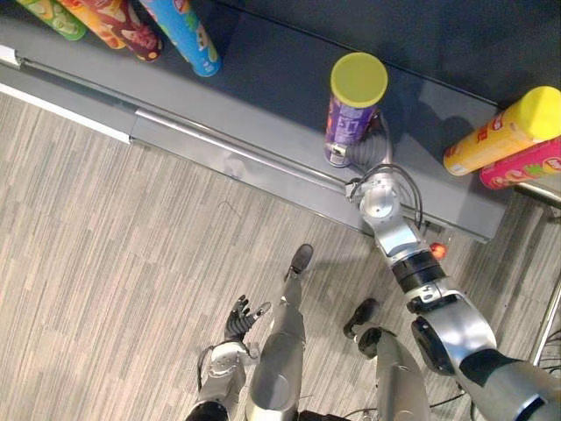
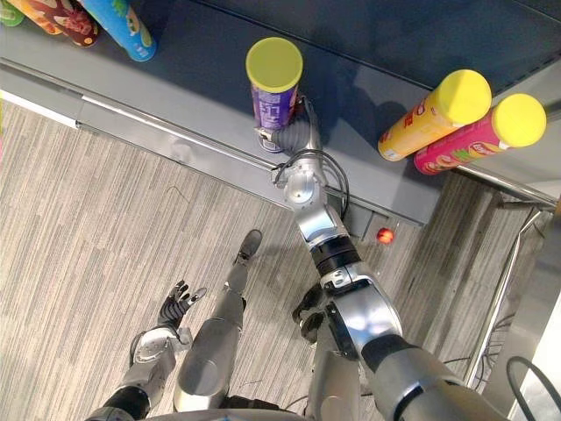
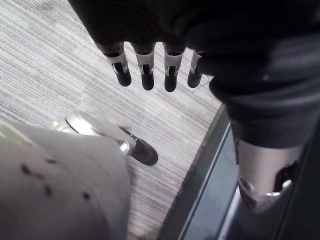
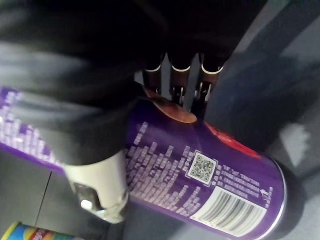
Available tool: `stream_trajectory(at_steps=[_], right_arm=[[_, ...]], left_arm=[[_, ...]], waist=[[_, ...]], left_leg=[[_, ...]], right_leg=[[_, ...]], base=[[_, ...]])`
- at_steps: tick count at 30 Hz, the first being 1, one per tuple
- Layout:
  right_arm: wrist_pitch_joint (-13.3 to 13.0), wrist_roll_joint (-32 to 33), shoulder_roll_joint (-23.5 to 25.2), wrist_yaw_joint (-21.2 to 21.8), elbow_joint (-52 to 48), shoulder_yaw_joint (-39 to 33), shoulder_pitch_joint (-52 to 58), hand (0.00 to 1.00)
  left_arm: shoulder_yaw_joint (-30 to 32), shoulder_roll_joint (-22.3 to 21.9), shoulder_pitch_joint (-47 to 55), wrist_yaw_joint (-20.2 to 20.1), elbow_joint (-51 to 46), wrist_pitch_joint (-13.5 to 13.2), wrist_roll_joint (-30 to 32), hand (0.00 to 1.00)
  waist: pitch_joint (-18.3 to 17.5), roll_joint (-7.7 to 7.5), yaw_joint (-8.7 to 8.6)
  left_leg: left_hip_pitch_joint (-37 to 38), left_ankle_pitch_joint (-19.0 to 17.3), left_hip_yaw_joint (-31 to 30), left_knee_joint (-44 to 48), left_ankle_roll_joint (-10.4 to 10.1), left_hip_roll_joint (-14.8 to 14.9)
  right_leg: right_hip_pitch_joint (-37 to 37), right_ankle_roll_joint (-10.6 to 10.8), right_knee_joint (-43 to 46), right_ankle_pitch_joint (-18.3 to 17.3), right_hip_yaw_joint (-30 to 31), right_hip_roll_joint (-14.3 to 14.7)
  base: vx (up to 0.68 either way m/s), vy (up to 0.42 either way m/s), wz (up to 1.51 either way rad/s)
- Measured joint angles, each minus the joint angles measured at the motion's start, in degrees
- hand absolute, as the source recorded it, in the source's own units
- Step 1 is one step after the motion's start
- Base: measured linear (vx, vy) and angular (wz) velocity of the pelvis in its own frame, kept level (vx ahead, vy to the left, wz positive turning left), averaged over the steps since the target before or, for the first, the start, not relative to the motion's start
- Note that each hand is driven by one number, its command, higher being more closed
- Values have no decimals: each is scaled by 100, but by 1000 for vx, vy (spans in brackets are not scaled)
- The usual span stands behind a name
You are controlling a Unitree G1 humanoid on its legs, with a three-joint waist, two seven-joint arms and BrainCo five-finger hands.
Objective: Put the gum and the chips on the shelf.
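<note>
One purple can (image 1: 353, 110) in right robot hand (image 2: 302, 133); wrist view adds barcode (image 4: 235, 210).

Striped grey-beige floor (image 1: 131, 263) fills the left and middle. At the upper right a yellow tube (image 2: 434, 114) and a pink tube (image 2: 473, 136) lean side by side, touching. At the upper left stand a blue tube (image 1: 184, 35), a red tube (image 1: 131, 26) and a green tube (image 1: 54, 17). A metal pole (image 2: 504, 294) slants down the right edge.
</note>
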Motion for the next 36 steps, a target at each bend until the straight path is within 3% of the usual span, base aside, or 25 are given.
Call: stream_trajectory(at_steps=[5, 22, 23, 36], right_arm=[[31, -371, -1, -186, 28, 92, -8, 100], [-66, -356, 13, -516, 18, 89, -73, 100], [-86, -348, 15, -529, 18, 68, -67, 0], [-35, 136, 24, -530, -15, -54, 87, 0]], left_arm=[[-291, -50, -164, 25, 17, -26, -4, 0], [-331, -101, -224, 112, 9, -31, -221, 0], [-330, -102, -236, 113, 4, -30, -223, 0], [-333, -181, -329, 117, 13, -17, -200, 0]], waist=[[21, 39, -3], [43, 81, 0], [44, 83, -1], [53, 102, -25]], left_leg=[[-94, 15, -30, 0, -12, 4], [-258, 34, -48, 1, -20, -43], [-275, 40, -49, 1, -13, -42], [-161, 77, -13, 0, 38, -51]], right_leg=[[-105, -4, 61, -25, -3, -17], [-360, -21, 268, -146, 7, -81], [-373, -21, 281, -145, 6, -79], [-325, -22, 362, -145, 66, -118]], base=[[10, -51, 2], [12, -57, 1], [15, -60, 0], [5, -50, -1]])
